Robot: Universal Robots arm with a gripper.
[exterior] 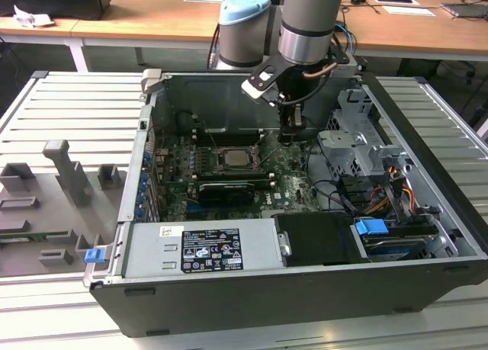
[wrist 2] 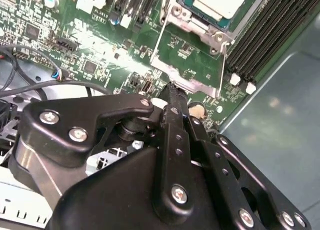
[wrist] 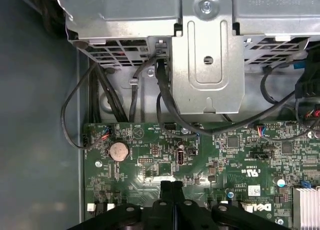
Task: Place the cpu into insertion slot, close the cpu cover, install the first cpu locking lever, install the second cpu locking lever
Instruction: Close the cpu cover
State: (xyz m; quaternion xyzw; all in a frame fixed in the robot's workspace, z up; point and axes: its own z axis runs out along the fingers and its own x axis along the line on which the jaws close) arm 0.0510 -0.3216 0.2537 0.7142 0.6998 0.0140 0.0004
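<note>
The cpu [exterior: 231,156] [wrist 2: 220,0] lies flat in the insertion slot [exterior: 232,169] on the green board, pale silver top up. The silver cpu cover [wrist 2: 200,27] stands open on the side toward my gripper. Thin wire levers [wrist 2: 157,39] run along the socket's sides. My gripper [exterior: 290,135] [wrist 2: 172,92] [wrist: 170,186] hangs low over the board to the exterior view's right of the socket. Its black fingers are shut together with nothing between them. In the second wrist view the tips stand just off the socket's corner, close to a lever's end.
A metal drive cage [exterior: 354,144] [wrist: 207,54] with black cables stands right of the gripper in the exterior view. A long black card [exterior: 225,191] lies in front of the socket, memory slots [wrist 2: 265,29] beside it. The power supply [exterior: 202,247] fills the case's front.
</note>
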